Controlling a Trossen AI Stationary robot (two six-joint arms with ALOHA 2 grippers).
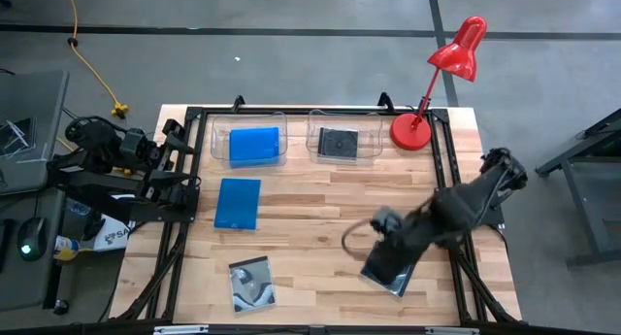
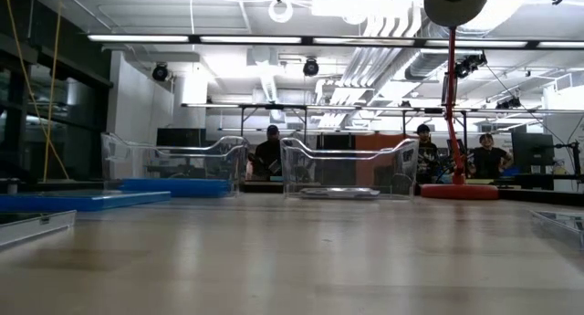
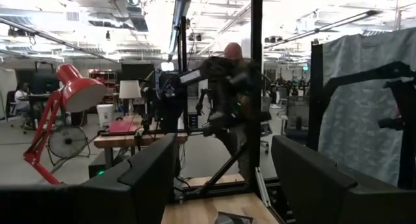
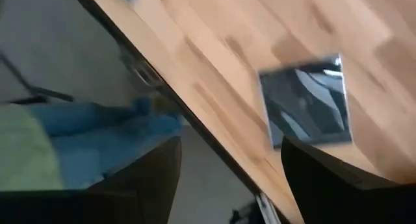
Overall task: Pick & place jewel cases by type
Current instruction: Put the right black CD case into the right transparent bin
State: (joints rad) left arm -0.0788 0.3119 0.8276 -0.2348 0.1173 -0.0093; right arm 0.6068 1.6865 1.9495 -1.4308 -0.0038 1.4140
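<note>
At the five o'clock part of the wooden counter (image 1: 320,238), seen from above, the right gripper (image 1: 380,240) hangs over a swirl-covered black jewel case (image 1: 390,271) lying flat near the counter's right rail. The right wrist view shows this gripper's jaws standing well apart with nothing between them; that case (image 4: 305,107) lies on the boards beyond one dark finger (image 4: 338,178), and contact cannot be confirmed.

At twelve o'clock two clear plastic tubs stand side by side. The left tub (image 1: 248,141) holds a bright blue jewel case (image 1: 254,145); the right tub (image 1: 344,139) holds a black jewel case (image 1: 339,143). A red desk lamp (image 1: 432,92) stands just beside the right tub, toward one o'clock.

A second blue jewel case (image 1: 238,203) lies flat on the open counter at nine o'clock, directly below the left tub in the overhead picture. A second swirl-covered case (image 1: 252,283) lies at seven o'clock, near the front edge.

The left gripper (image 3: 221,178) is parked off the counter's left edge at nine o'clock, its arm (image 1: 116,165) folded over the frame. Its jaws are spread wide and hold nothing.

In the level view, people (image 2: 266,151) sit in the room behind the tubs.
</note>
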